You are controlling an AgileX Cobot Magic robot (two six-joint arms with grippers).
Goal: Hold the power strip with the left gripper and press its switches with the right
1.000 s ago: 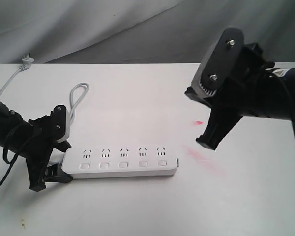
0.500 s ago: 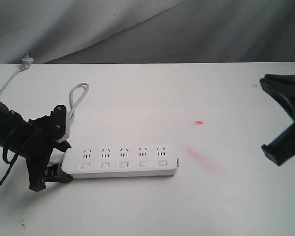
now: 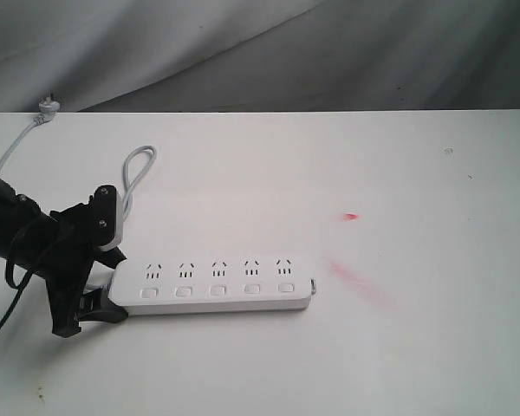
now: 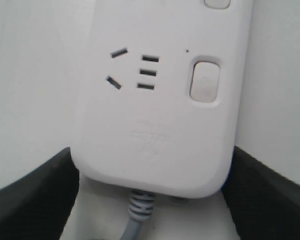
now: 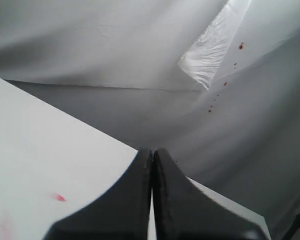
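Plainly, our left gripper [image 3: 111,277] pinches the strip [image 3: 234,299] at its cord end, a finger on each long edge; our right gripper [image 5: 152,195], fingers pressed together, hangs well away from the strip; the strip lies flat on the table [image 3: 416,347], switches [image 3: 217,290] upward.

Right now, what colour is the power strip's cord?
The cord is pale grey, clearest in the left wrist view.

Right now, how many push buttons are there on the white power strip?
5. They sit in one row on the power strip, one below each socket group: leftmost button, second, middle, fourth, rightmost. None seems hidden.
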